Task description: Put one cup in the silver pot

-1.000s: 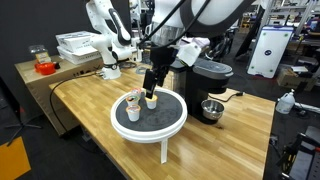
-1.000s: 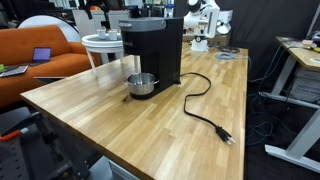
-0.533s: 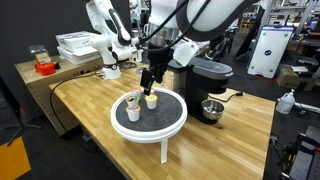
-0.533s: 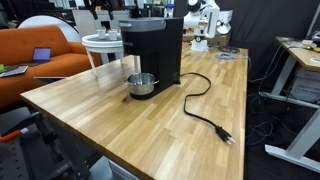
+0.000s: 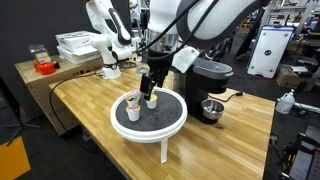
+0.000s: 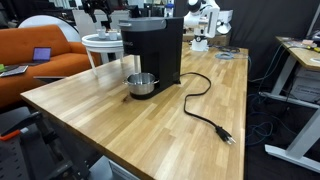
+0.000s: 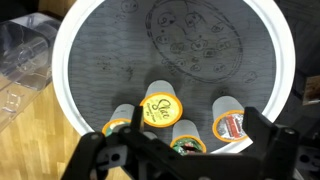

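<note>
Wrist view had my gripper (image 7: 180, 142) spread open above the cup (image 7: 160, 108), lower middle of frame, nothing grabbed yet. In an exterior view the silver pot (image 5: 211, 108) sat right of centre on the desk (image 5: 250, 130), so everything was left.

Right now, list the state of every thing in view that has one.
Cup: upright on the round table, ungripped.
Claw: open, above the cup, holding nothing.
Pot: upright, no cup seen inside.
Cord: unplugged, lying loose.
</note>
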